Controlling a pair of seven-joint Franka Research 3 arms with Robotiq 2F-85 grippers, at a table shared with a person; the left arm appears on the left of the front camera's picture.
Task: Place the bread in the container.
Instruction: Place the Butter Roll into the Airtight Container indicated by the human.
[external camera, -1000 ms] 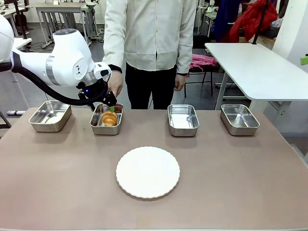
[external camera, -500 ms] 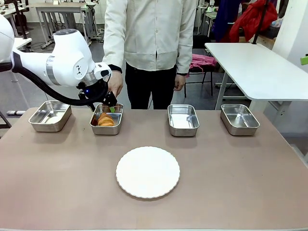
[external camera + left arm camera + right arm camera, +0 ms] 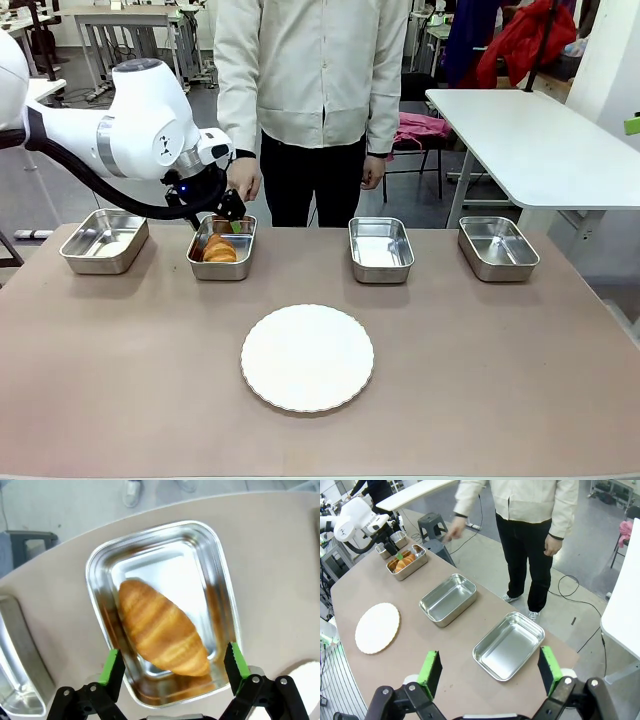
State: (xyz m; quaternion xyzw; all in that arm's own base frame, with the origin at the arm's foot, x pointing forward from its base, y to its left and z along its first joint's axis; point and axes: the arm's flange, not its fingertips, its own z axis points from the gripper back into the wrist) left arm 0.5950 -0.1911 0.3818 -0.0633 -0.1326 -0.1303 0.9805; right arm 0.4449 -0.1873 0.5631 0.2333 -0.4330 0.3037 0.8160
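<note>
The bread now lies flat and diagonal inside the container, the second tray from the left along the table's far edge; a second ago it was already in there, below the open fingers. The left gripper hovers just above it, fingers spread wide and empty, about as high as before. That suggests the grasp is still to come. The right gripper hangs open over the table's right end, holding nothing.
</note>
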